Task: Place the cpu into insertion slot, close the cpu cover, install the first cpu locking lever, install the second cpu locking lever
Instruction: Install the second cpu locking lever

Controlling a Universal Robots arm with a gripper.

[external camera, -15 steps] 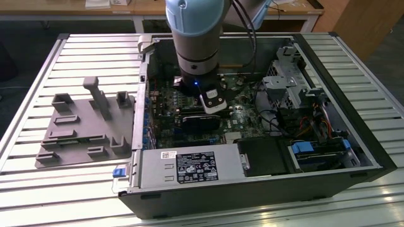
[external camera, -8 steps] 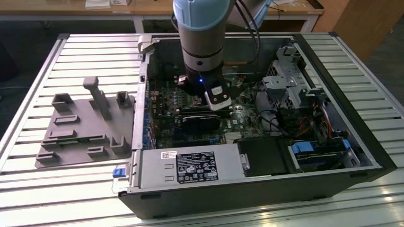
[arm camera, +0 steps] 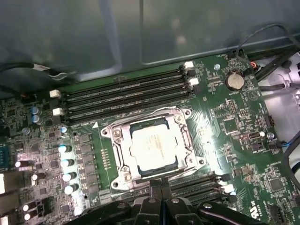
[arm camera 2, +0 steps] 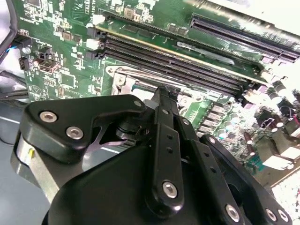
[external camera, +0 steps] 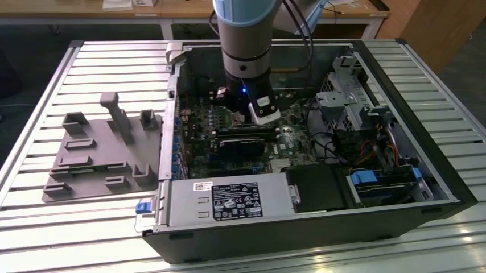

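The cpu [arm camera: 153,149], a flat silver-grey square, lies in the insertion slot [arm camera 2: 123,75] on the green board. The cpu cover [arm camera: 121,159], a silvery frame, lies flat around the chip. My gripper [arm camera: 161,191] hangs just off the socket's edge, on the side away from the upper bank of memory slots. Its two black fingers [arm camera: 155,193] are pressed together with nothing visible between them. In the second wrist view the fingertips [arm camera 2: 164,93] reach down to the socket's rim. In the exterior view the gripper [external camera: 262,116] is low inside the open computer case. I cannot make out the locking levers.
Long black memory slots [arm camera: 126,91] run on both sides of the socket. A coin battery [arm camera: 234,80] sits near one corner. The case holds a power supply [external camera: 227,200], a drive cage [external camera: 365,108] and cables. A grey fixture plate [external camera: 99,153] lies on the slatted table at the exterior view's left.
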